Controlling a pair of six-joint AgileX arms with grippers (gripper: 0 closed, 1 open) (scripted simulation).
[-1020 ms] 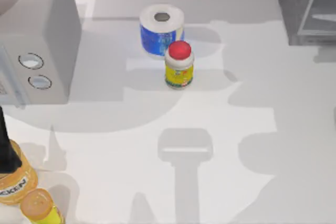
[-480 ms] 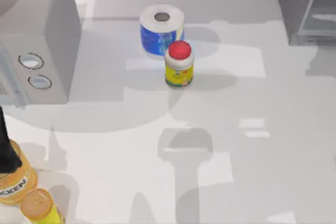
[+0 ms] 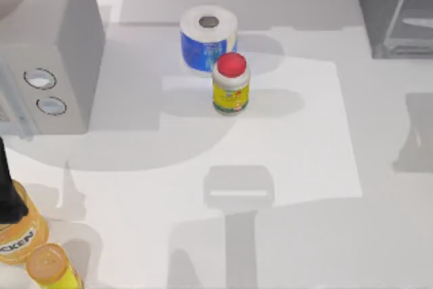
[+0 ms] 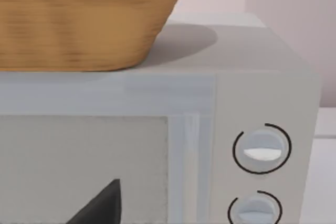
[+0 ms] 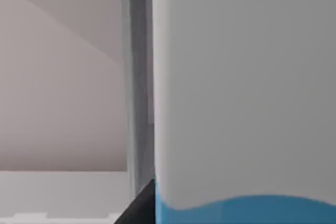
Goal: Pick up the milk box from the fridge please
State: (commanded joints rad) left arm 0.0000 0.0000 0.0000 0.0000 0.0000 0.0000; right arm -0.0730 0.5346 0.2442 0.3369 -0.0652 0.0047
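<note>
Reading labels first: the one bit of writing I can make out is "CKEN" on the amber bottle at the near left corner of the table, and the rest of that word is cut off by the edge. Just beside it is a yellow bottle with an orange cap, also cropped. Mid-table there's the paper roll, blue-and-white print, with the red-capped yellow bottle right in front of it. Its label print is too small to read.

The milk box sits very close in my right wrist view: smooth white side with a wavy blue band along the low edge, no lettering visible. It's right next to a thin pale frame of the fridge, which sits at the far right corner in the top view, dark grey with a glassy panel. A dark bit of my right gripper pokes in beside the carton. Honestly can't tell if it's clamped on it or not.

My left gripper faces the light grey box with two round dials and a woven wicker basket on top. Can't tell its state either.
</note>
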